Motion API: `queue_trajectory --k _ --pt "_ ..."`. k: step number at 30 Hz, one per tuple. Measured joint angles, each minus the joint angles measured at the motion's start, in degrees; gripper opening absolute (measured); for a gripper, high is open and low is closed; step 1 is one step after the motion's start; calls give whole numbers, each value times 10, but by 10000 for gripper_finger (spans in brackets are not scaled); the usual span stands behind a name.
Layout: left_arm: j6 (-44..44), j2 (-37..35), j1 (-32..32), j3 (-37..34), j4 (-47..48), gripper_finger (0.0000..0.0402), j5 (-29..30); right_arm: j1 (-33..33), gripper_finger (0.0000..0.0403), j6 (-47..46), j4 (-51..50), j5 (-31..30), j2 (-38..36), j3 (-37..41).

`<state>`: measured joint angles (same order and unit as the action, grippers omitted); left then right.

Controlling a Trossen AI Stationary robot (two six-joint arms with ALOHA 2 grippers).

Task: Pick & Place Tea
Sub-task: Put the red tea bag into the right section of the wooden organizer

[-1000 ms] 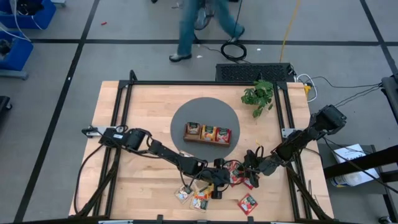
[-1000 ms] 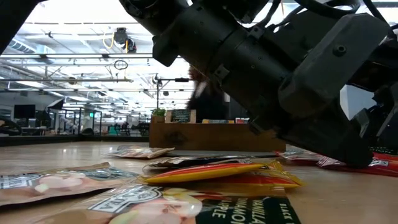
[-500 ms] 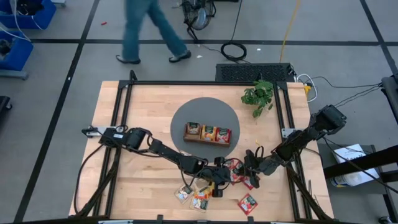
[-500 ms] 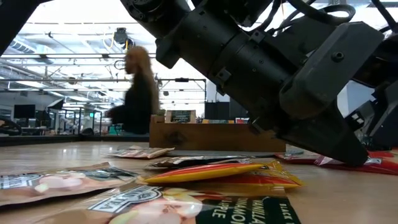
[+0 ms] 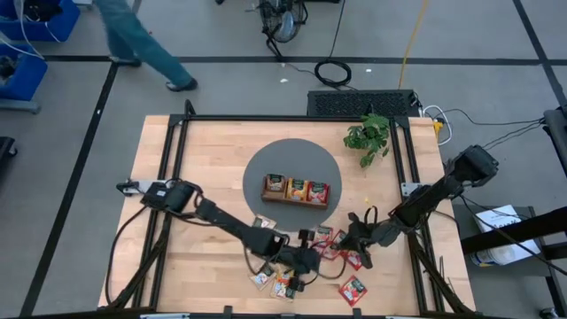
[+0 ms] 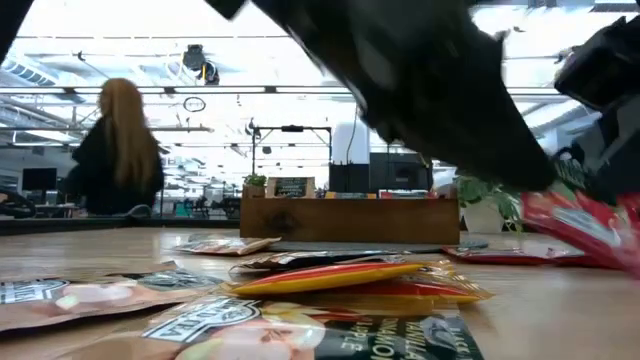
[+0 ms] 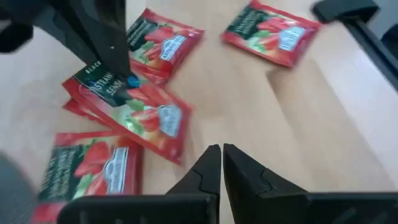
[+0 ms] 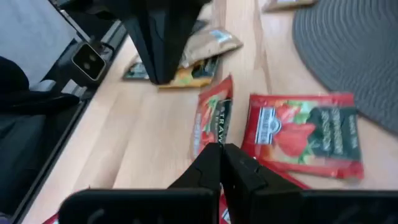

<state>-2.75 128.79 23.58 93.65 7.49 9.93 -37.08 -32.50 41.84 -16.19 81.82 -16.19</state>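
Several tea packets lie near the table's front edge: red ones (image 7: 165, 40) (image 7: 273, 28) (image 8: 305, 134) and orange and pale ones (image 6: 340, 275) (image 5: 283, 283). My right gripper (image 8: 221, 158) is shut on one red strawberry packet (image 7: 134, 106), which shows raised and tilted in the low view (image 6: 590, 225). My left gripper (image 7: 222, 165) hovers just left of it, shut, with nothing between its fingers. The wooden tray (image 5: 297, 190) holds three packets on the grey round mat (image 5: 266, 164). My right gripper pinches the red packet between its two fingers (image 7: 115, 59) at the edge by its dark label (image 7: 112, 90), slanting down from the table's right side. From the wrist the packet shows edge-on (image 8: 213, 130). It hangs tilted; whether its lower end touches, I cannot tell.
A green plant (image 5: 368, 135) stands at the back right. A person (image 6: 115, 150) walks in the room beyond the table's far edge. Bare wood lies along the table's left half (image 5: 195, 151).
The red packet at the right, flat on the table a second ago, has come up and now sits tilted in my right gripper. My left gripper has drawn back toward the table's near left. The person behind the table has walked to the left.
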Motion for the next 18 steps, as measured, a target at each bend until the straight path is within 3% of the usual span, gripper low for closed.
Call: queue_trajectory --k 5,8,13,18 --pt "-12 -28 47 0 116 26 77 10 1 25 -21 2 -58 -1" --pt "-39 -39 83 0 175 26 118 31 1 46 -95 15 -101 -20" --pt "-61 -47 132 0 228 26 204 86 0 85 -338 13 -151 -130" --pt "-83 -47 153 0 239 26 262 154 0 143 -601 -19 -128 -291"
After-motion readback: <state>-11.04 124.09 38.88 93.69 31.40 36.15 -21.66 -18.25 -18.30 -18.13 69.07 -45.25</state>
